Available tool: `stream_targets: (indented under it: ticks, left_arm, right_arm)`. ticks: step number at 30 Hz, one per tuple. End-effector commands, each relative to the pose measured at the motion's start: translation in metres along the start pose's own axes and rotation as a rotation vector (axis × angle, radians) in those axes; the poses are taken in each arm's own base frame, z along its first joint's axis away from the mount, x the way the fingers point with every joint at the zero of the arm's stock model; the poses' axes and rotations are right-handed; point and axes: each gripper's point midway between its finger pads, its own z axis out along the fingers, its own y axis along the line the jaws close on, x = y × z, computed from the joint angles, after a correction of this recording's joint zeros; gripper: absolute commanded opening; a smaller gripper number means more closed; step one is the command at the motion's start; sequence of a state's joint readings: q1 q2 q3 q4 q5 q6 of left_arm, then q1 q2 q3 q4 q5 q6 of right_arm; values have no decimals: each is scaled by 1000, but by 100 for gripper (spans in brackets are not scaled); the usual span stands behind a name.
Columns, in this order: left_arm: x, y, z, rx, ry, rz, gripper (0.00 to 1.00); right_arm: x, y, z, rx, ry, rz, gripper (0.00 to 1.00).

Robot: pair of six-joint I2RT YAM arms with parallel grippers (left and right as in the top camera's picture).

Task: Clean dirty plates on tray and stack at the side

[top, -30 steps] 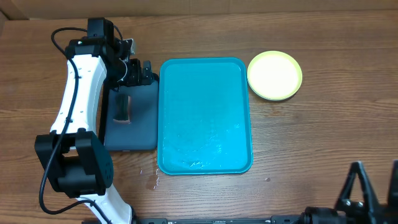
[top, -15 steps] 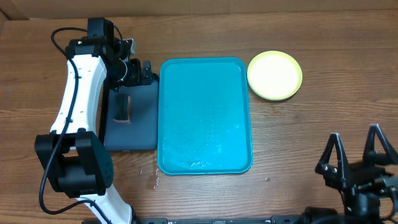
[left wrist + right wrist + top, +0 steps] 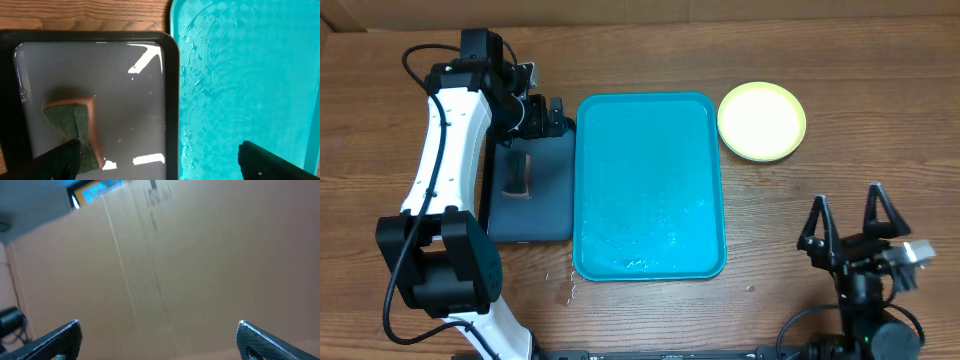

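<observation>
Basically, left end effector (image 3: 560, 115) and right end effector (image 3: 845, 197) both gape empty; yellow-green plate (image 3: 761, 121) sits beside teal tray (image 3: 650, 185).

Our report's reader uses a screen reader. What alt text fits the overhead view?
A wet teal tray lies mid-table with a pale yellow-green plate on the wooden table beside its top right corner. To its left, the left arm reaches over a dark tray holding a sponge; the right gripper stands open at bottom right.
</observation>
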State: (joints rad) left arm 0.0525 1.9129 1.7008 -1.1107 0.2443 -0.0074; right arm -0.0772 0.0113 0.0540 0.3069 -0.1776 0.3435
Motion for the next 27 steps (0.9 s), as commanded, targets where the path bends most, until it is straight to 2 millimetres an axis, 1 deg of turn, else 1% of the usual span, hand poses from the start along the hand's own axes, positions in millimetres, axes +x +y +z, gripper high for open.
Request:
stream_targets:
  ticks: [1, 7, 13, 17, 20, 22, 27]
  left_arm:
    - [-6, -5, -11, 15, -33, 16, 100]
    - [-6, -5, -11, 15, -33, 16, 100]
    - [-6, -5, -11, 15, -33, 16, 100]
    - [-6, -5, -11, 15, -33, 16, 100]
    - [-6, -5, -11, 15, -33, 16, 100]
    - [-6, -5, -11, 15, -33, 16, 100]
    - [-6, -5, -11, 15, -33, 16, 99]
  right_arm:
    - [22, -5, -2, 6, 52, 21, 100]
    - [65, -14, -8, 49, 218, 28, 100]
    - [107, -27, -22, 85, 400, -62, 100]
    - [107, -21, -21, 24, 407, -193, 100]
    - [108, -10, -21, -65, 408, -303, 100]
    - [109, -6, -22, -102, 409, -359, 100]
    - [110, -6, -22, -100, 413, -358, 100]
